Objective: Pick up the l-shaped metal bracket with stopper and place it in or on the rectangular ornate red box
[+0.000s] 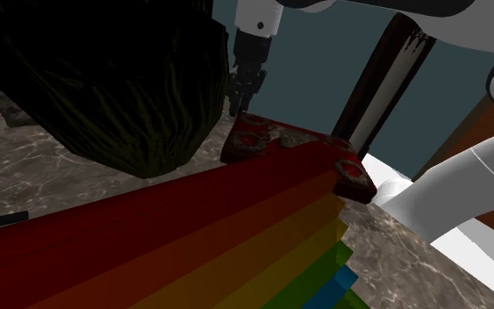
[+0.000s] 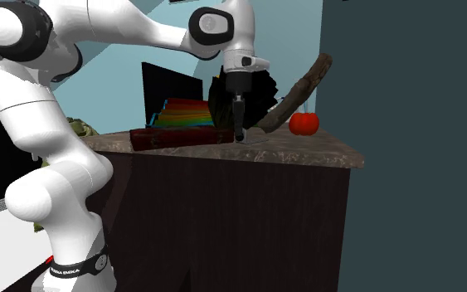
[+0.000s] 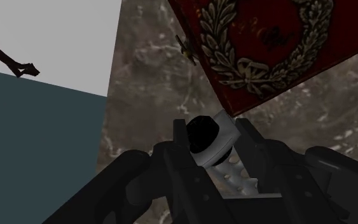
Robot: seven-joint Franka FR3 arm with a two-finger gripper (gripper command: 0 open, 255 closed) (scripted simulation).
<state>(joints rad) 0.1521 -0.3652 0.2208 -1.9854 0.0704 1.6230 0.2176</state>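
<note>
A silver L-shaped bracket [image 3: 225,165] with a round black stopper [image 3: 201,133] sits between my black fingers, and my gripper [image 3: 219,159] is shut on it. Just past the fingertips lies the red box [image 3: 260,44], its lid showing a pale wreath ornament. In the shoulder view my gripper [image 1: 239,105] points down at the far end of the red box [image 1: 262,140]. From the second exterior view, my gripper [image 2: 239,131] hangs low over the marbled counter [image 2: 306,153], right beside the long red box [image 2: 182,137]. How high the bracket is above the counter I cannot tell.
A rainbow-striped block [image 1: 192,237] lies in the shoulder view's foreground, against the box. A dark bushy mass [image 1: 122,79] looms at that view's upper left. A brown branch [image 2: 298,87] and a red round fruit [image 2: 304,123] stand behind the gripper. The counter edge [image 2: 339,162] is close.
</note>
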